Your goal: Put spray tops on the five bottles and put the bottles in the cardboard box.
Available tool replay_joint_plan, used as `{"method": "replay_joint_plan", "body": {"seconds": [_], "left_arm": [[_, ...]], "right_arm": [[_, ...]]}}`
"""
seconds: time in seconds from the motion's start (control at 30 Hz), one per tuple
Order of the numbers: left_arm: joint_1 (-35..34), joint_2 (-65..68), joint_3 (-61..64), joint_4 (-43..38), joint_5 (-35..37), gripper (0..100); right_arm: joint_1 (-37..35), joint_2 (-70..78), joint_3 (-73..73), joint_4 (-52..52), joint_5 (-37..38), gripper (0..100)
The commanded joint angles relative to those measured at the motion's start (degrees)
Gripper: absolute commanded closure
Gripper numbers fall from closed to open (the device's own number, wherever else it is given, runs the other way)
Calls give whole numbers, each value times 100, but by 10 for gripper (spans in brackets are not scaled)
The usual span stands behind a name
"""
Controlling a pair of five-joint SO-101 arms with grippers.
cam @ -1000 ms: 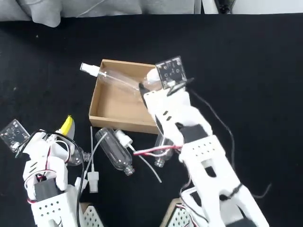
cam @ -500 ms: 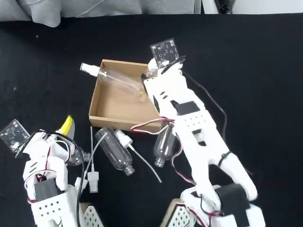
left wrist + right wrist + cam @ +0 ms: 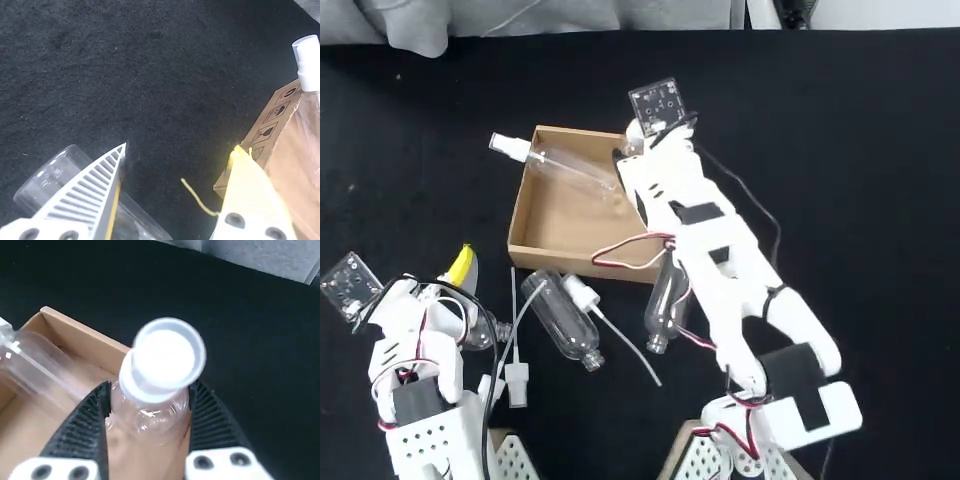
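Note:
The cardboard box (image 3: 525, 205) stands left of centre. One capped bottle (image 3: 570, 170) lies in it, its spray top (image 3: 506, 147) poking over the far left corner. My right gripper (image 3: 632, 165) is over the box's far right corner, shut on a clear bottle (image 3: 150, 415) with a white spray top (image 3: 167, 352). My left gripper (image 3: 445, 285) stays open near the front left (image 3: 180, 149), with an uncapped bottle (image 3: 50, 177) beside one finger. Two more uncapped bottles (image 3: 563, 318) (image 3: 665, 305) lie in front of the box.
Loose spray tops with long tubes lie on the black cloth: one (image 3: 582, 293) between the two bottles, another (image 3: 516, 380) near the left arm's base. A grey cloth (image 3: 410, 25) lies along the far edge. The right half of the table is bare.
My right arm has stretched farther out and a little left, carrying its bottle to the box's far right corner. The left arm has not moved.

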Motion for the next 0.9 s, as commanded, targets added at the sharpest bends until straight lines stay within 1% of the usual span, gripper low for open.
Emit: {"method": "replay_joint_plan", "body": {"seconds": [0.0,0.5,0.57,0.73,0.87], "left_arm": [[4,-53,136,53,-44,701],[4,-53,136,53,-44,701],[4,-53,136,53,-44,701],[4,-53,136,53,-44,701],[4,-53,136,53,-44,701]], "right_arm": [[211,-4,-470,-185,35,949],[202,145,-497,-141,35,946],[193,145,-488,-132,35,918],[167,119,-532,185,9,786],[158,101,-523,273,26,711]]}}
